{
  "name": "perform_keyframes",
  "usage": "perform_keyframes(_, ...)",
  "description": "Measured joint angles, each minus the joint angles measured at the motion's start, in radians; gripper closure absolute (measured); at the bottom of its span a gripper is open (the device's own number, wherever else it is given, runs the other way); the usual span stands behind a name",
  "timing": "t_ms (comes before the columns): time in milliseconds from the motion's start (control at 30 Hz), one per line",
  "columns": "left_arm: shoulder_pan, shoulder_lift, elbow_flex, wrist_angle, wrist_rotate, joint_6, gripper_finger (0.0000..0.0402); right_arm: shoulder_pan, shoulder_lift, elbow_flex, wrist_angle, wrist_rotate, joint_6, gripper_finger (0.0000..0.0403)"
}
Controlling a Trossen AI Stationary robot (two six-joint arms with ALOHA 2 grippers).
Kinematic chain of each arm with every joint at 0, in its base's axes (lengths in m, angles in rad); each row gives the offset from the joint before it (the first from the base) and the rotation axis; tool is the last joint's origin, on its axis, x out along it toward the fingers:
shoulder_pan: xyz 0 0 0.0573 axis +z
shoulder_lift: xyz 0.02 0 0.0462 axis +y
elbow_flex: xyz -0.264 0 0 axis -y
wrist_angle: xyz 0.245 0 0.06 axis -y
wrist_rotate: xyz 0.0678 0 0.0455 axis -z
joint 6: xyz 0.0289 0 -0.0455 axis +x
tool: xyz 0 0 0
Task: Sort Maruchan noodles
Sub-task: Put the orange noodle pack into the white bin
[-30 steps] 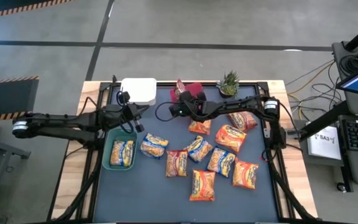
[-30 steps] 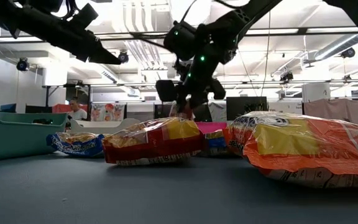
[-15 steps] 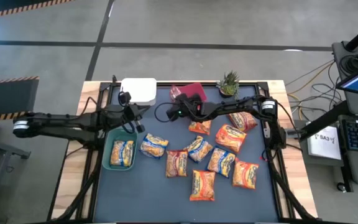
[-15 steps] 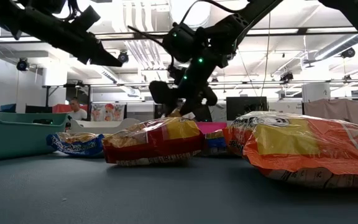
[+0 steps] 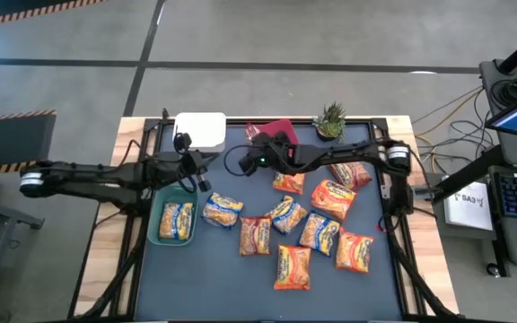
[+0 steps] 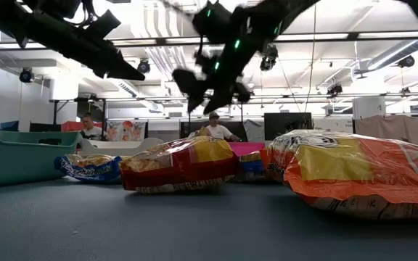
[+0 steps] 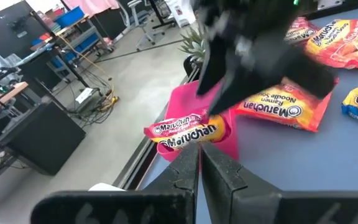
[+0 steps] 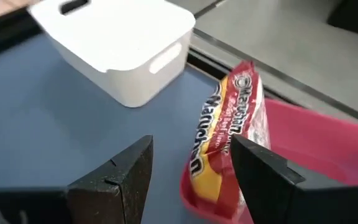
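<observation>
Dark fingers of our right gripper (image 8: 188,171) stood apart and empty above the red bin (image 5: 279,128), where a red Maruchan packet (image 8: 225,134) rested on the rim. We judged that the drop of one sorting round was done. Our left gripper (image 5: 206,160) hung shut beside the green bin (image 5: 162,208), which held one packet (image 5: 177,220). Nine packets (image 5: 293,266) lay unsorted on the mat (image 5: 205,287); next we needed another red one.
</observation>
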Motion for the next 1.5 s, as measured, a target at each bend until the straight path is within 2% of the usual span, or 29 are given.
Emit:
perform_keyframes(100, 0.0, 0.013, 0.0, -0.003, 0.014, -0.005, 0.0402, 0.037, -0.073, 0.0, -0.078, 0.001, -0.018, 0.02)
perform_keyframes(300, -0.002, 0.056, 0.0, -0.002, 0.129, -0.034, 0.0402, 0.135, -0.201, -0.016, -0.261, -0.002, -0.014, 0.02)
perform_keyframes(467, -0.003, 0.125, 0.047, -0.043, 0.167, -0.13, 0.0402, 0.22, -0.273, -0.079, -0.33, -0.011, 0.046, 0.02)
perform_keyframes(667, -0.005, 0.229, 0.109, -0.078, 0.327, -0.175, 0.0402, 0.269, -0.336, -0.183, -0.388, -0.034, 0.182, 0.02)
perform_keyframes(867, -0.008, 0.313, 0.155, -0.078, 0.341, -0.22, 0.0402, 0.261, -0.371, -0.303, -0.404, -0.084, 0.331, 0.02)
perform_keyframes(1033, -0.019, 0.359, 0.184, -0.091, 0.342, -0.249, 0.0402, 0.218, -0.396, -0.409, -0.413, -0.08, 0.476, 0.02)
perform_keyframes(1200, -0.029, 0.384, 0.205, -0.086, 0.341, -0.25, 0.0402, 0.157, -0.425, -0.512, -0.396, -0.077, 0.555, 0.0202)
perform_keyframes(1333, -0.029, 0.385, 0.21, -0.081, 0.341, -0.253, 0.0402, 0.118, -0.425, -0.581, -0.313, -0.075, 0.553, 0.0221)
perform_keyframes(1500, -0.029, 0.38, 0.21, -0.079, 0.34, -0.256, 0.0402, 0.076, -0.425, -0.662, -0.16, -0.075, 0.523, 0.0266)
